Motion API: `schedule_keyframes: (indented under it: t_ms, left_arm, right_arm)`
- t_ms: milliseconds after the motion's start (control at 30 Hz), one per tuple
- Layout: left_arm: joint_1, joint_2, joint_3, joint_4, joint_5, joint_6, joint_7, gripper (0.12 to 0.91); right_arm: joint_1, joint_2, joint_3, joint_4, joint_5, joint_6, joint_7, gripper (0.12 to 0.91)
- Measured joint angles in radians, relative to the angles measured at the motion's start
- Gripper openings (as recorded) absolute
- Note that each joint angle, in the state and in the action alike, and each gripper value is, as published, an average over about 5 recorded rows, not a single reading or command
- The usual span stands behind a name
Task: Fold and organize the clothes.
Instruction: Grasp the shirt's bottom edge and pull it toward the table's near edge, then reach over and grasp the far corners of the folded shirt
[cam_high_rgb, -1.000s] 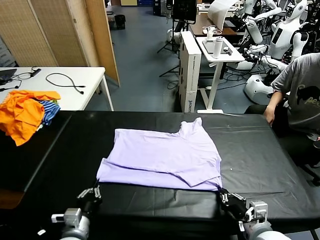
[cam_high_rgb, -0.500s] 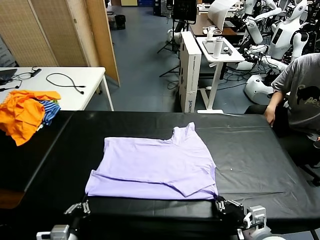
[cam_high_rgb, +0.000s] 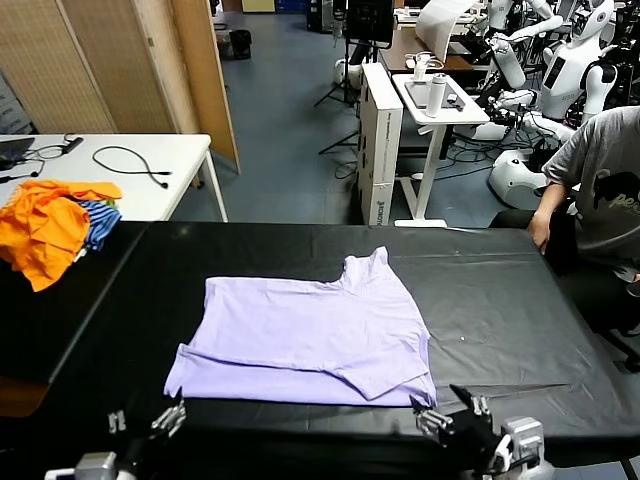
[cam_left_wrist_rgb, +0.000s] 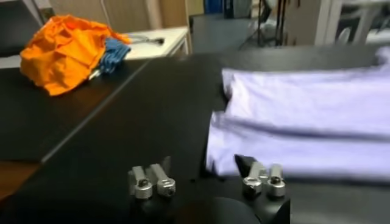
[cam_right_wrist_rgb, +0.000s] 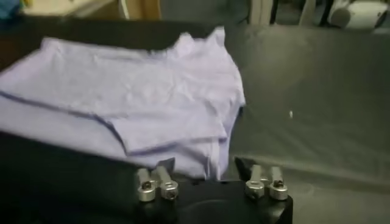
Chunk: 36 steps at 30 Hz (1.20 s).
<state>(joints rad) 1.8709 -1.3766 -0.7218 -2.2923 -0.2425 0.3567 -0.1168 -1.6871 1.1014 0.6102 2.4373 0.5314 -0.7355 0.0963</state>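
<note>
Head view shows one lavender T-shirt (cam_high_rgb: 310, 340) lying flat and partly folded on the black table (cam_high_rgb: 500, 300), its near hem running along the table's front edge. Two grippers sit just off that hem, one at each near corner. At the shirt's left corner is the left gripper (cam_high_rgb: 140, 425), its fingers spread apart and holding nothing; in its wrist view the gripper (cam_left_wrist_rgb: 207, 182) has the shirt's corner (cam_left_wrist_rgb: 292, 122) just beyond and between the fingertips, not pinched. At the right corner the right gripper (cam_high_rgb: 450, 415) is likewise spread and empty, and its wrist view (cam_right_wrist_rgb: 207, 182) shows the folded hem (cam_right_wrist_rgb: 146, 103) lying close ahead of the fingers, apart from them. One heap of orange and blue-striped garments (cam_high_rgb: 50, 225) rests well apart at the far left.
</note>
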Motion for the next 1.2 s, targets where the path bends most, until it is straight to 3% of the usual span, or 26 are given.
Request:
schedule_keyframes:
  t_ms: [167, 400, 733, 867, 1200]
  left_arm:
    - [-0.093, 0.048, 0.014, 0.015, -0.078, 0.040, -0.017, 0.907]
    - [-0.303, 0.139, 0.052, 0.087, -0.222, 0.090, 0.019, 0.907]
    - [-0.656, 0.282, 0.148, 0.327, -0.451, 0.193, -0.050, 0.907]
    - [-0.784, 0.298, 0.212, 0.454, -0.476, 0.217, -0.066, 0.907]
    - [-0.978, 0.309, 0.332, 0.683, -0.447, 0.242, -0.061, 0.907]
  right_arm:
    - [0.193, -0.034, -0.027, -0.096, 0.068, -0.001, 0.020, 0.907]
    - [0.481, -0.060, -0.112, -0.304, 0.114, -0.002, 0.039, 0.907]
    - [0.767, -0.033, -0.255, -0.592, 0.122, -0.001, 0.044, 0.907]
    - [0.829, -0.017, -0.289, -0.688, 0.126, -0.001, 0.042, 0.907]
    - [0.899, 0.014, -0.328, -0.811, 0.121, -0.001, 0.033, 0.907]
